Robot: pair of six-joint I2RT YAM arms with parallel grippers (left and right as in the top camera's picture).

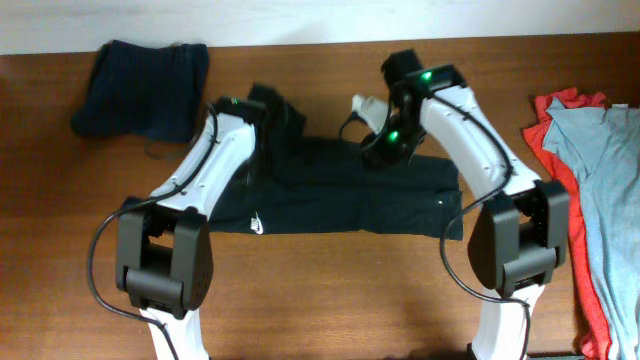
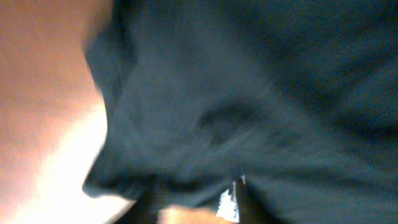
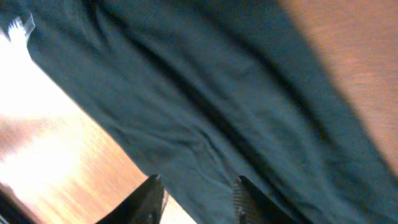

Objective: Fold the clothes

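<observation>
The clothes in work are a black garment (image 1: 340, 195) lying as a wide folded band across the table's middle, its small white logo (image 1: 257, 222) near the front left edge. My left gripper (image 1: 272, 112) hovers over the garment's left part, near the logo. In the blurred left wrist view its fingers (image 2: 148, 208) stand apart, with dark fabric (image 2: 249, 93) just beyond them. My right gripper (image 1: 383, 148) is over the garment's back edge at the right. Its fingers (image 3: 247, 199) are spread, and the garment's edge (image 3: 205, 124) runs between them, unpinched.
A navy garment (image 1: 145, 88) lies bunched at the back left. At the right edge a light grey-blue garment (image 1: 605, 170) lies on a red one (image 1: 555, 135). Both arm bases stand at the table's front edge (image 1: 340, 345).
</observation>
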